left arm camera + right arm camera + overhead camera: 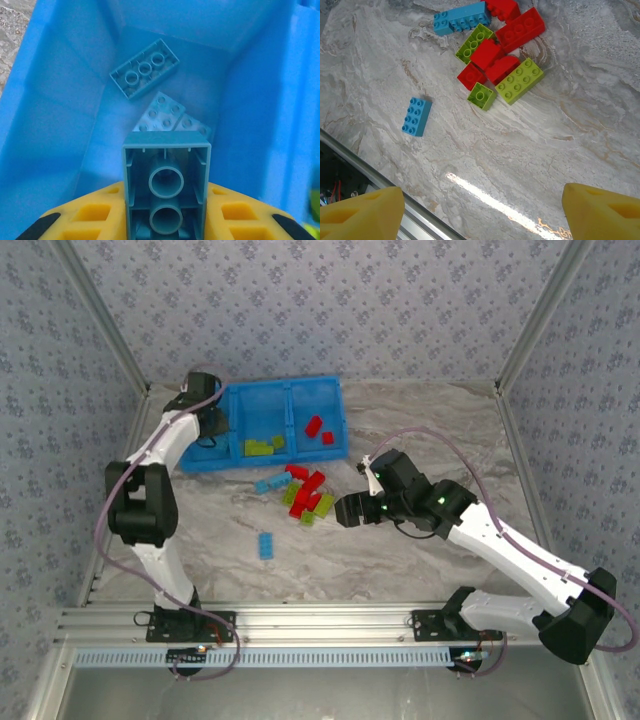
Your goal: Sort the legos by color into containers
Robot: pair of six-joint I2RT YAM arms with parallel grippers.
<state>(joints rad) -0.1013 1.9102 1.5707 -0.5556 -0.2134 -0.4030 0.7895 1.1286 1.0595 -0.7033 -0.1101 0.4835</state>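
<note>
step: blue drop-off | my left gripper (166,217) pinches a light blue brick (166,170) right above the tray compartment (50,100), blue bricks (145,67) lying beneath | next, I'd say: just let go | right gripper (482,212) spread wide, loose pile (500,55) ahead

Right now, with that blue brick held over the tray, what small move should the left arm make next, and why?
Probably just open the left gripper and let go. It clamps a light blue brick directly above the tray's left compartment, where other light blue bricks already lie, so dropping it there matches the colors.
</note>
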